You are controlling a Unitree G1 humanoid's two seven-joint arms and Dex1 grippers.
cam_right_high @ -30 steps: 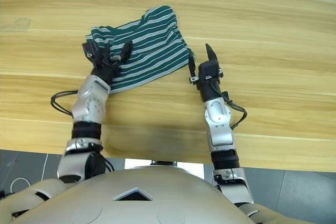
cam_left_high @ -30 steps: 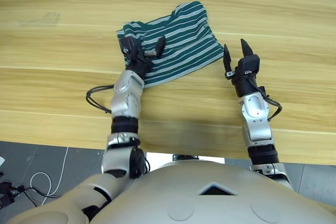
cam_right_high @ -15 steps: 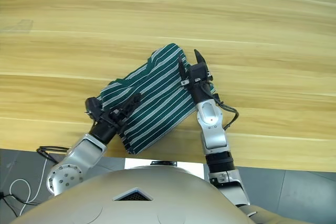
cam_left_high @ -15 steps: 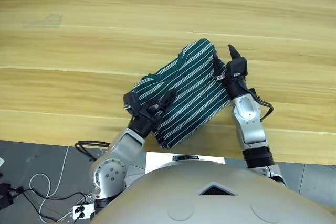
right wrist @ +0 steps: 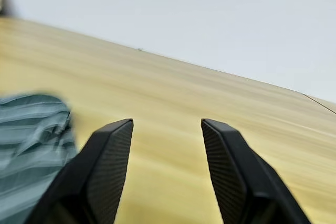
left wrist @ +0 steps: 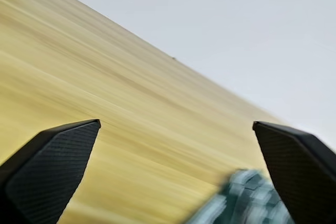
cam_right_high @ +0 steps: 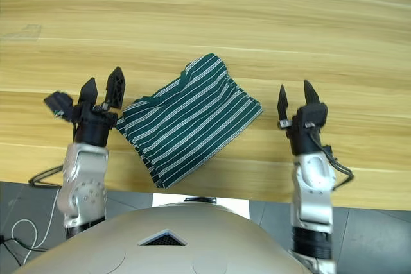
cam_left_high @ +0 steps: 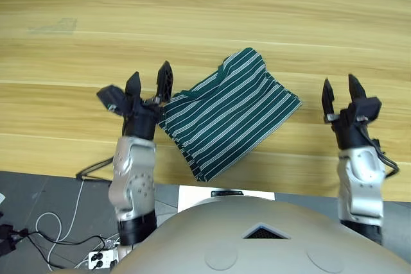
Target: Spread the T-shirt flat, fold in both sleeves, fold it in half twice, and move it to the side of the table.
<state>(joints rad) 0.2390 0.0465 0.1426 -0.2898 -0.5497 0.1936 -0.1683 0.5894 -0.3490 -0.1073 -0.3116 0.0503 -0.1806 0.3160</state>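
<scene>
head camera: the t-shirt (cam_left_high: 228, 120) lies on the wooden table (cam_left_high: 192, 17), folded into a small green packet with white stripes. it is in the middle of the view, close to the near edge of the table. the packet is turned on the table: its long side runs from about 7 o'clock to 1 o'clock, and the corner at 7 o'clock reaches almost to the table edge. the cloth is a little wrinkled at the 12 o'clock end.

the left gripper (cam_left_high: 149, 76) stands at 9 o'clock from the t-shirt, just beside its corner. its fingers point to 12 o'clock and are spread apart, with nothing between them. the right gripper (cam_left_high: 339, 85) stands at 3 o'clock from the t-shirt, with a strip of bare wood between them. its fingers also point to 12 o'clock and are separated, holding nothing. on the grey floor (cam_left_high: 58, 190), at 7 o'clock from the t-shirt, some cables (cam_left_high: 38, 222) lie.

left wrist camera: the two black fingers (left wrist: 52, 161) are wide apart, and the wood of the table shows between them. a blurred piece of the striped t-shirt (left wrist: 247, 198) shows in the gap, nearer to one finger.

right wrist camera: the fingers (right wrist: 105, 171) have a clear gap with table wood in it. the t-shirt (right wrist: 31, 145) is outside this gap, beside one finger, and blurred.
</scene>
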